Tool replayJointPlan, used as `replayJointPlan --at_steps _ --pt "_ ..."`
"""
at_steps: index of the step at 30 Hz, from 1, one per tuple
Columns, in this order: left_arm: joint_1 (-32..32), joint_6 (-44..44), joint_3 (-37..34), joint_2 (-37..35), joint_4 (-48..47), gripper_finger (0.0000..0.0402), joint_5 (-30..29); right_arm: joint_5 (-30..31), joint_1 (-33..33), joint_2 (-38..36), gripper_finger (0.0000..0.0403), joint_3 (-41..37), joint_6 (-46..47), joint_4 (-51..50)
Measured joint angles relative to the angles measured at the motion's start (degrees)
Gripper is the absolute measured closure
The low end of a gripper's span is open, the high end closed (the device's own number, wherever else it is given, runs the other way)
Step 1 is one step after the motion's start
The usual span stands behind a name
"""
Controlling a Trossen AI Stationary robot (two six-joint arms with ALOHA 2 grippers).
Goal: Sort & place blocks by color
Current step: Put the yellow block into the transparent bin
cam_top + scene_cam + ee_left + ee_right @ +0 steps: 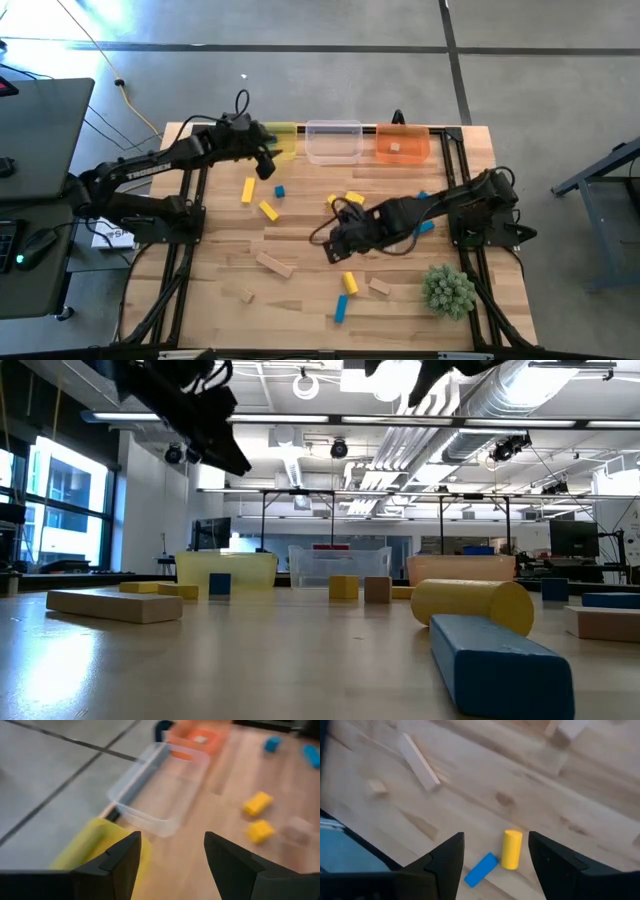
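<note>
The left gripper (266,160) hung open and empty by the yellow bin (281,139) at the counter's (300,300) far edge. The right gripper (333,243), also open and empty, hovered mid-counter above scattered blocks (268,209). One tan block (396,149) lay in the orange bin (403,142); most remained unsorted.

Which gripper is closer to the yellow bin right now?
Left. The left gripper hovers open right beside the yellow bin; the right gripper, also open, is out over mid-table among the blocks, far from it.

Three bins (333,141) line the table (300,300); a green plant ball (448,289) sits nearby.
</note>
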Motion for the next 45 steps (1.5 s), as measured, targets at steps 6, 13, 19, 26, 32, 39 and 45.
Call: replayJointPlan --at_steps 6,13,19,26,32,39,45 --pt "-5.8 -0.8 0.0 -2.0 -5.5 0.0193 1.1 -3.9 1.9 5.2 0.0192 0.0 1.5 1.4" --pt "-10.4 -0.8 0.0 -2.0 -7.1 0.0193 0.8 -7.4 2.7 10.3 0.0192 0.0 3.3 2.4" --pt "-11.8 -0.8 0.0 -2.0 -7.3 0.0193 0.7 -8.6 3.2 14.2 0.0192 0.0 5.3 3.0" --pt "-11.8 -0.8 0.0 -2.0 -7.7 0.0194 0.7 -12.4 3.9 18.7 0.0192 0.0 6.8 3.4" --pt "-11.8 -0.8 0.0 -1.9 -7.7 0.0193 0.7 -12.8 4.4 21.6 0.0192 0.0 7.0 3.4" --pt "-11.8 -0.8 0.0 -1.9 -7.7 0.0193 0.7 -12.4 4.4 23.0 0.0201 0.0 7.0 3.5" --pt "-11.8 -0.8 0.0 -1.9 -7.7 0.0194 0.7 -11.4 4.4 23.0 0.0261 0.0 7.3 3.0"
